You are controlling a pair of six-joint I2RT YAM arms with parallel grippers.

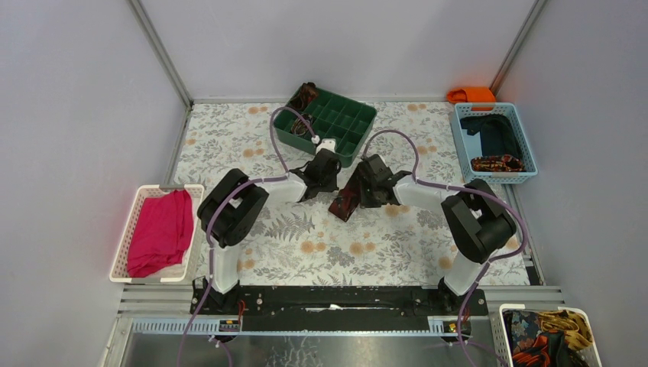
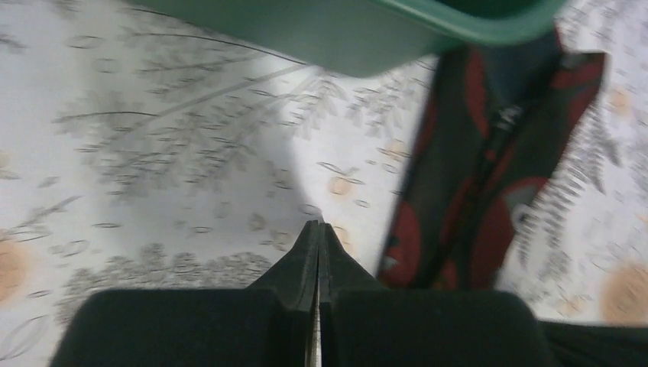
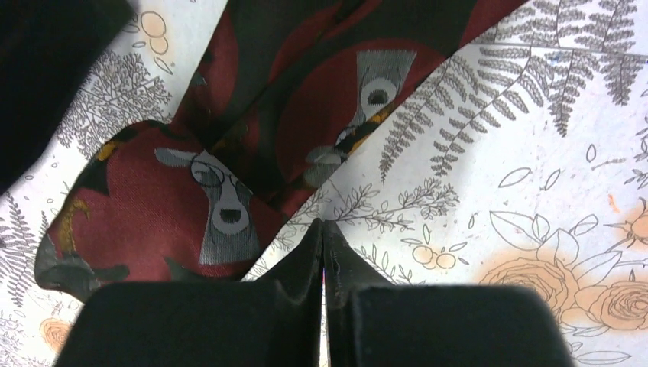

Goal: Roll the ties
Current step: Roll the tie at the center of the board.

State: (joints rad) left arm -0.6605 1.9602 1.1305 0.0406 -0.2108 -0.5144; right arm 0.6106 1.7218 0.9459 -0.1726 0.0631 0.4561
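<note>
A dark maroon tie (image 1: 348,199) with red discs and grey animal faces lies flat on the floral table mat between my two grippers. My left gripper (image 1: 330,162) is shut and empty, just left of the tie (image 2: 489,176); its tips (image 2: 319,226) hover over bare mat. My right gripper (image 1: 368,174) is also shut and empty, its tips (image 3: 324,225) over the mat right at the tie's edge (image 3: 191,206). A rolled tie (image 1: 307,95) sits in the back corner cell of the green tray (image 1: 359,134). Another patterned tie (image 1: 497,163) lies in the blue basket (image 1: 529,153).
The green divided tray's wall (image 2: 336,38) stands just beyond my left gripper. A white basket (image 1: 127,229) at the left holds pink-red cloth (image 1: 160,229). Dark navy cloth (image 1: 493,134) lies in the blue basket. An orange object (image 1: 471,94) is behind it. A white bin (image 1: 508,315) with fabrics sits front right.
</note>
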